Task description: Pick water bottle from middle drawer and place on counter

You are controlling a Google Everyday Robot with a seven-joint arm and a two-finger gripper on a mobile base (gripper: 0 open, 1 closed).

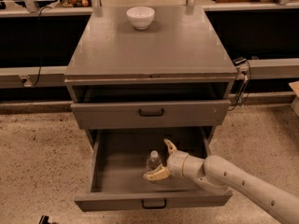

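- The water bottle [153, 161] stood upright in the open middle drawer [119, 169], below the counter's [149, 50] front edge.
- The gripper [158, 159] straddled it, spread wide.
- Grasping step: squeezing shut looked next.

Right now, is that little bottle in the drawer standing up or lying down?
Upright: the water bottle stands cap-up in the middle drawer, within the open gripper.

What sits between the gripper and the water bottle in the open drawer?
Nothing. In the camera view, the open gripper straddles the water bottle; only bare floor of the middle drawer shows nearby.
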